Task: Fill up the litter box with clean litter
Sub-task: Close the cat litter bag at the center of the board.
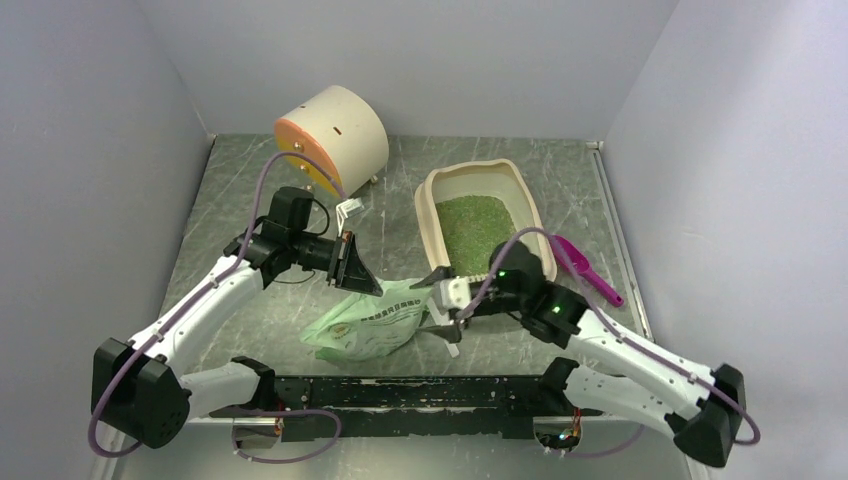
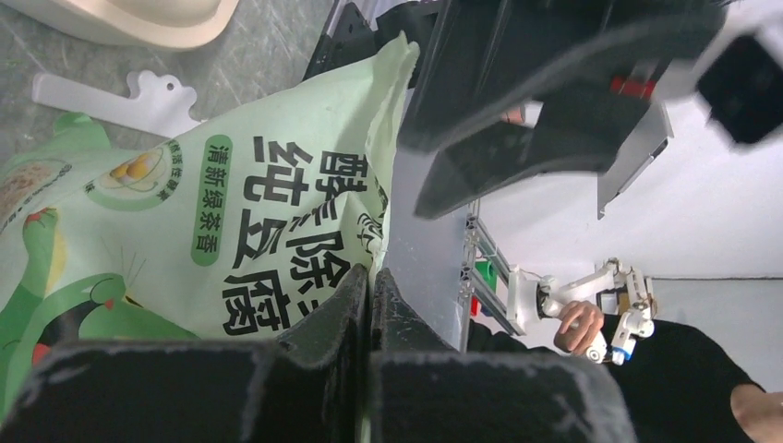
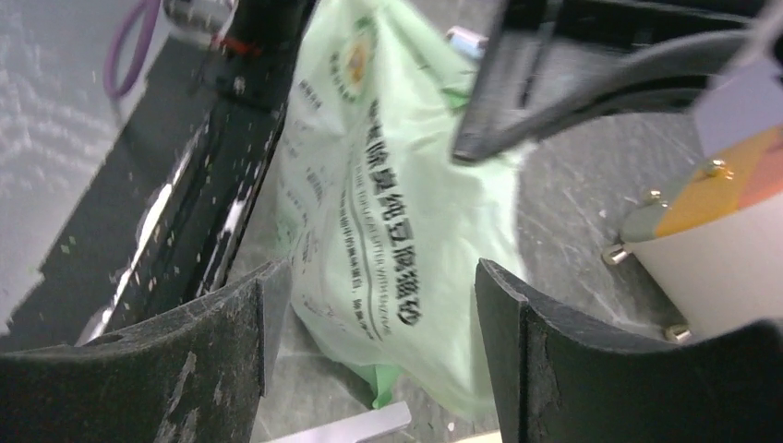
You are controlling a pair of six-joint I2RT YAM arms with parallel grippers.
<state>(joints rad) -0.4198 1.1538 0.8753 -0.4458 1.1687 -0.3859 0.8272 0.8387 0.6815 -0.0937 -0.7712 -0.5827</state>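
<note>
The beige litter box (image 1: 524,190) stands at the back right of the table, holding a bed of green clean litter (image 1: 475,226). A light-green printed bag (image 1: 368,323) slumps on the table in front of it. My left gripper (image 1: 362,280) is shut on the bag's upper edge; in the left wrist view the bag (image 2: 231,212) runs into the closed jaws of the left gripper (image 2: 372,277). My right gripper (image 1: 438,300) stands open just right of the bag. In its own view the right gripper (image 3: 380,272) has the bag (image 3: 397,203) ahead of its fingers, not touching.
A cream half-cylinder cabinet (image 1: 338,135) with an orange face sits at the back left. A magenta scoop (image 1: 585,268) lies right of the litter box. A white plastic clip (image 1: 350,210) lies just right of the bag. Grey walls enclose the table.
</note>
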